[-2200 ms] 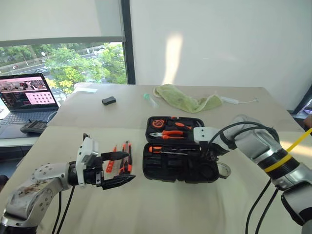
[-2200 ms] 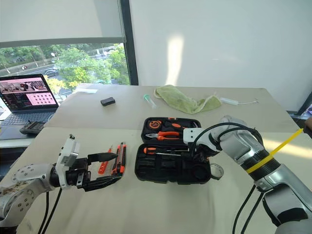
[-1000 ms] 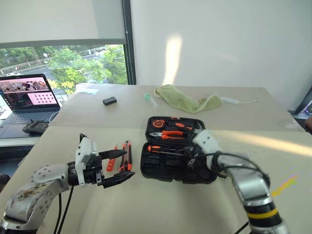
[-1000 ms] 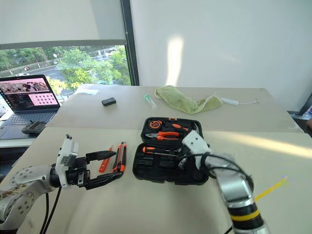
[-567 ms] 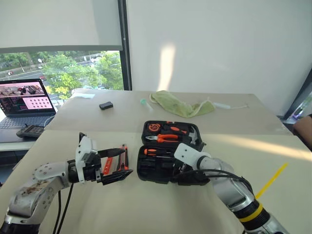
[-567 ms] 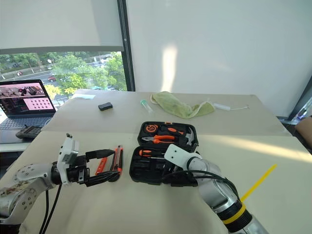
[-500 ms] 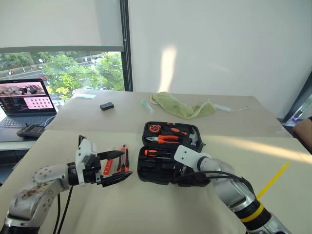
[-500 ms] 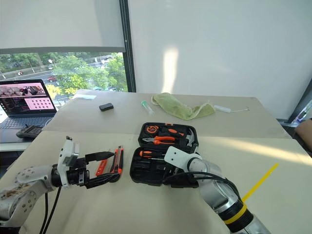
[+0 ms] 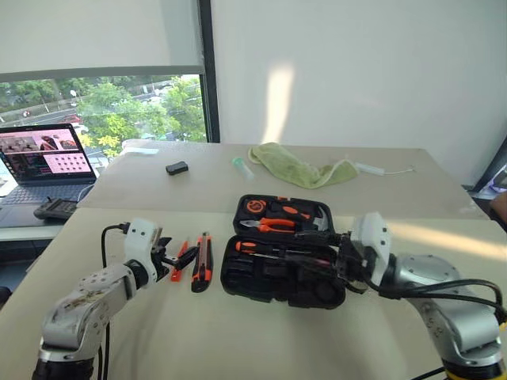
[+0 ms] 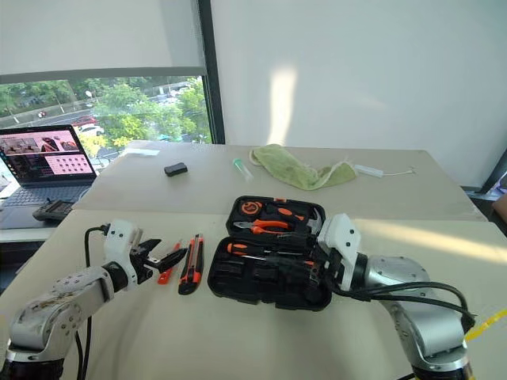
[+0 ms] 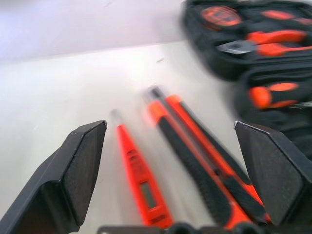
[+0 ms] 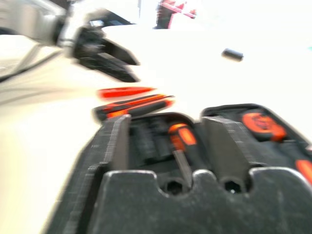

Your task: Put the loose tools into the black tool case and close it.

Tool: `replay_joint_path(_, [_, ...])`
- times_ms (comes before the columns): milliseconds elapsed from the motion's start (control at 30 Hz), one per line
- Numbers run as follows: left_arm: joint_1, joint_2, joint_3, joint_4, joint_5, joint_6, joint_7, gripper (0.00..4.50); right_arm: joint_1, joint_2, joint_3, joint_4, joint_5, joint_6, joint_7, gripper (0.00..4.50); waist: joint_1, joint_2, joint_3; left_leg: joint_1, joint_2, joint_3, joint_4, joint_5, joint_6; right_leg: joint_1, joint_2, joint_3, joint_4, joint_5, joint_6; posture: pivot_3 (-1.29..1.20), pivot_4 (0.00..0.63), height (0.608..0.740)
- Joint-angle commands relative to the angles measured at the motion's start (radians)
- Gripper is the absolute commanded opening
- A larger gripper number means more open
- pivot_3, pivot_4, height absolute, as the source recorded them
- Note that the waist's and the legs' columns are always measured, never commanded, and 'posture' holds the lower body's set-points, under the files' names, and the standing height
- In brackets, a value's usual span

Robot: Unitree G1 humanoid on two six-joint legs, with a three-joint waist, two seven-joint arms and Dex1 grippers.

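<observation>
On the worktop the black tool case (image 9: pixel 283 257) lies open, long side running 3 to 9 o'clock, while the utility knife (image 9: pixel 203 271) and slim orange tool (image 9: pixel 179 260) beside it point to 12, the wide-open, empty left claw (image 9: pixel 169 259) over them and the open right claw (image 10: pixel 310 257) holding nothing above the case.

The right gripper (image 12: pixel 170 141) hangs over the open black tool case (image 12: pixel 146 126), its two black fingers (image 12: pixel 117 141) parted, an orange-and-black screwdriver (image 12: pixel 183 139) lying in the case between them. At one o'clock from the screwdriver, an orange disc (image 12: pixel 261 124) sits in the case's other half. At ten o'clock, the utility knife (image 12: pixel 134 107) and slim orange tool (image 12: pixel 124 91) lie on the pale table (image 12: pixel 39 141), below the left gripper (image 12: pixel 114 61). A small black box (image 12: pixel 232 54) rests far off at one o'clock.
</observation>
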Motion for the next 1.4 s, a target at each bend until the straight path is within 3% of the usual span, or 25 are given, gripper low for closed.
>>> replay_joint_path(33, [-0.036, -0.018, -0.045, -0.046, 0.024, 0.102, 0.075, 4.5, 0.029, -0.06, -0.069, -0.07, 0.073, 0.013, 0.011, 4.48, -0.001, 0.0, 0.0, 0.0, 0.0, 0.0, 0.0, 0.0, 0.0, 0.0, 0.0, 0.0, 0.0, 0.0, 0.0, 0.0, 0.15, 0.74])
replay_joint_path(200, [-0.062, -0.062, -0.017, -0.031, 0.067, 0.108, 0.153, 4.5, 0.08, -0.108, -0.137, -0.115, 0.151, 0.027, -0.01, 4.48, -0.004, -0.001, 0.0, -0.002, 0.0, 0.0, 0.0, 0.0, 0.0, -0.001, 0.0, 0.001, -0.001, 0.0, 0.0, 0.0, 0.15, 0.74])
replay_joint_path(433, [-0.036, -0.051, -0.046, -0.009, 0.106, 0.17, 0.162, 4.5, 0.202, -0.164, -0.242, -0.177, 0.247, 0.022, -0.003, 4.48, 0.0, -0.001, 0.0, -0.002, 0.0, -0.001, 0.0, 0.0, 0.0, -0.001, -0.003, 0.002, -0.001, 0.0, 0.0, 0.0, 0.15, 0.74])
replay_joint_path(467, [-0.033, -0.049, -0.057, -0.002, 0.11, 0.181, 0.158, 4.0, 0.215, -0.172, -0.251, -0.182, 0.26, 0.021, -0.001, 4.5, 0.0, -0.001, 0.0, -0.002, 0.0, -0.001, 0.0, 0.0, 0.001, 0.0, -0.003, 0.002, -0.001, 0.0, 0.0, 0.0, 0.15, 0.74])
replay_joint_path(500, [-0.026, -0.054, -0.063, 0.004, 0.108, 0.193, 0.153, 3.88, 0.228, -0.18, -0.256, -0.186, 0.263, 0.019, 0.0, 4.5, 0.001, -0.001, 0.0, -0.002, 0.0, -0.001, 0.0, 0.0, 0.001, 0.0, -0.003, 0.002, -0.001, 0.0, 0.0, 0.0, 0.15, 0.74])
replay_joint_path(633, [0.002, -0.073, -0.069, 0.016, 0.112, 0.202, 0.14, 2.44, 0.252, -0.202, -0.262, -0.19, 0.264, 0.008, -0.015, 4.5, 0.003, -0.001, 0.0, -0.002, 0.0, -0.001, 0.0, 0.0, 0.001, 0.0, -0.004, 0.002, -0.001, 0.0, 0.0, 0.0, 0.15, 0.74])
replay_joint_path(800, [0.0, -0.11, 0.007, 0.011, 0.099, 0.076, 0.114, 0.56, 0.278, -0.212, -0.274, -0.201, 0.269, 0.002, -0.036, 4.5, 0.009, -0.001, 0.0, -0.002, 0.0, -0.001, 0.0, 0.0, 0.001, 0.0, -0.01, 0.002, -0.001, 0.0, 0.0, 0.0, 0.15, 0.74])
replay_joint_path(933, [-0.127, -0.092, 0.056, -0.035, -0.088, -0.028, -0.141, 0.47, 0.312, -0.207, -0.3, -0.214, 0.272, -0.001, -0.055, 4.5, 0.022, -0.005, 0.003, -0.006, 0.0, -0.002, 0.002, 0.001, 0.001, -0.002, -0.01, 0.0, -0.001, 0.0, 0.0, 0.0, 0.15, 0.74])
replay_joint_path(1033, [-0.213, 0.049, -0.087, -0.017, -0.159, -0.025, -0.465, 0.47, 0.347, -0.203, -0.327, -0.226, 0.276, -0.005, -0.06, 4.5, 0.025, -0.005, 0.003, -0.008, 0.0, -0.003, 0.005, 0.001, 0.001, -0.002, -0.007, -0.002, -0.001, 0.0, 0.0, 0.0, 0.15, 0.74])
replay_joint_path(1167, [-0.343, 0.172, -0.35, 0.125, -0.032, -0.191, -0.783, 0.47, 0.388, -0.2, -0.358, -0.24, 0.278, -0.015, -0.062, 4.5, 0.023, -0.001, 0.001, -0.005, -0.002, 0.002, 0.005, -0.001, 0.005, 0.001, -0.001, -0.001, -0.003, -0.001, -0.001, 0.0, 0.15, 0.74])
replay_joint_path(1300, [-0.49, 0.122, -0.578, 0.413, 0.216, -0.528, -0.953, 0.47, 0.461, -0.194, -0.435, -0.261, 0.29, -0.015, -0.06, 4.5, 0.024, -0.002, 0.002, -0.005, -0.002, 0.003, 0.007, -0.002, 0.006, 0.001, 0.001, 0.0, -0.003, -0.001, -0.001, 0.0, 0.15, 0.74])
replay_joint_path(1400, [-0.581, 0.047, -0.652, 0.626, 0.333, -0.698, -0.992, 0.47, 0.542, -0.185, -0.515, -0.286, 0.305, -0.015, -0.052, 4.5, 0.028, -0.003, 0.002, -0.007, -0.002, 0.003, 0.008, -0.002, 0.007, 0.0, 0.002, 0.0, -0.003, -0.001, 0.0, 0.0, 0.15, 0.74])
